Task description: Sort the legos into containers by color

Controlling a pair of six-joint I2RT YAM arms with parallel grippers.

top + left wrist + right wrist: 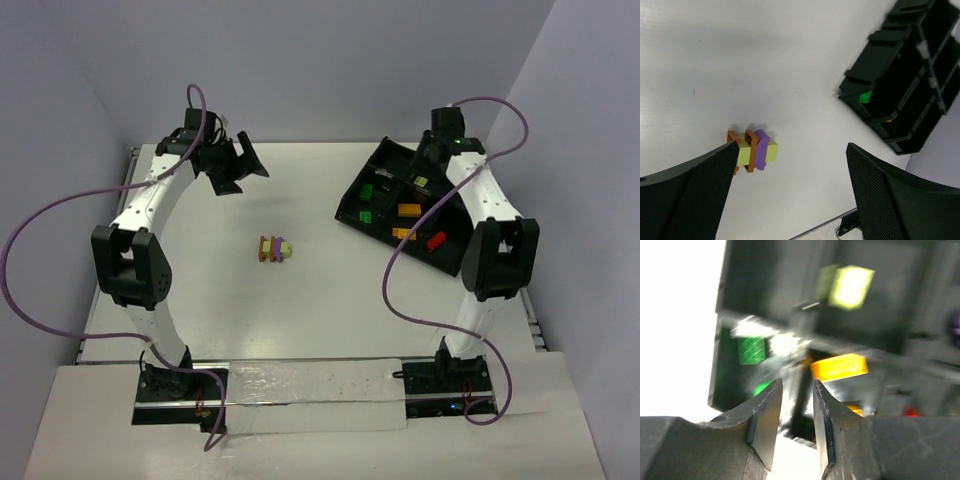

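Observation:
A small cluster of legos (274,248), orange, yellow-green and purple, lies on the white table; the left wrist view has this cluster (752,150) by the left finger. My left gripper (240,165) (792,147) hangs open above the table, behind and left of the cluster, holding nothing. The black divided tray (372,165) (900,65) with the containers sits at the back right. It holds green (366,190), yellow-green (420,181), orange (409,210) and red (436,240) bricks. My right gripper (428,155) (797,385) hovers over the tray, partly open and empty, above a green brick (751,350) and an orange brick (839,367).
White walls close in the table on the left, back and right. Purple cables loop from both arms. The right arm's upper link (500,255) stands beside the tray's near right corner.

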